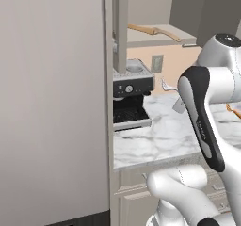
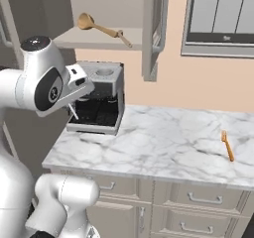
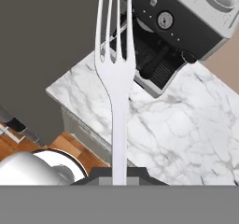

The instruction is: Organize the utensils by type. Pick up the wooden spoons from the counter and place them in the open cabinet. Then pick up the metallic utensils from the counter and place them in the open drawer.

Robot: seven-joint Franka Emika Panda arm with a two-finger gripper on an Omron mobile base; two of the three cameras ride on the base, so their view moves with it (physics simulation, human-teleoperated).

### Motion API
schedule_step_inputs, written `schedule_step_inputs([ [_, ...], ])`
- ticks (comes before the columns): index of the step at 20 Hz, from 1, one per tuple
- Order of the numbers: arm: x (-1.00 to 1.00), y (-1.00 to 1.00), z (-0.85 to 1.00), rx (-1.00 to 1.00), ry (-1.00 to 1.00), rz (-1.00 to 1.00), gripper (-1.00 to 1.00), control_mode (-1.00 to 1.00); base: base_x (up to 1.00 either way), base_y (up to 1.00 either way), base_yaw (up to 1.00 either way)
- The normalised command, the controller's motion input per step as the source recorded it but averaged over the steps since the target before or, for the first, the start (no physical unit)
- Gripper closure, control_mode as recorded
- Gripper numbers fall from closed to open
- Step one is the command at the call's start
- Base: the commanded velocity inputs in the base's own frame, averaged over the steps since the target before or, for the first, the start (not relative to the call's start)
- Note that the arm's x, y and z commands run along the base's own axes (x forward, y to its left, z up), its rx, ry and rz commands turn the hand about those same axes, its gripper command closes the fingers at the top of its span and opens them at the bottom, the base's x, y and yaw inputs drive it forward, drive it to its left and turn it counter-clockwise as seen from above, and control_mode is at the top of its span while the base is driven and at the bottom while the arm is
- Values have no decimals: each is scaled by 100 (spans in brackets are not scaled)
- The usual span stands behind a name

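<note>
My gripper is shut on the handle of a thin silver fork, whose tines point toward the coffee machine. From the right base view the fork hangs below the hand in front of the machine, above the left end of the white marble counter. An orange fork lies on the counter far to the right. A large wooden spoon rests on the open cabinet's shelf, with a smaller tan one at its handle end. The open drawer is out of view.
A black and silver coffee machine stands at the counter's left end under the cabinet. The cabinet door hangs open beside it. A tall grey panel bounds the left side. Closed drawer fronts run below the counter.
</note>
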Motion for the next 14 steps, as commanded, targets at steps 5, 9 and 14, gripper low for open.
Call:
schedule_step_inputs([
  [5, 0, 0, 0, 0, 0, 0, 100, 100, -62, 0, 1],
  [9, 0, 0, 0, 0, 0, 0, 100, 100, -58, 0, 0],
  [14, 0, 0, 0, 0, 0, 0, 100, 100, -54, 0, 2],
])
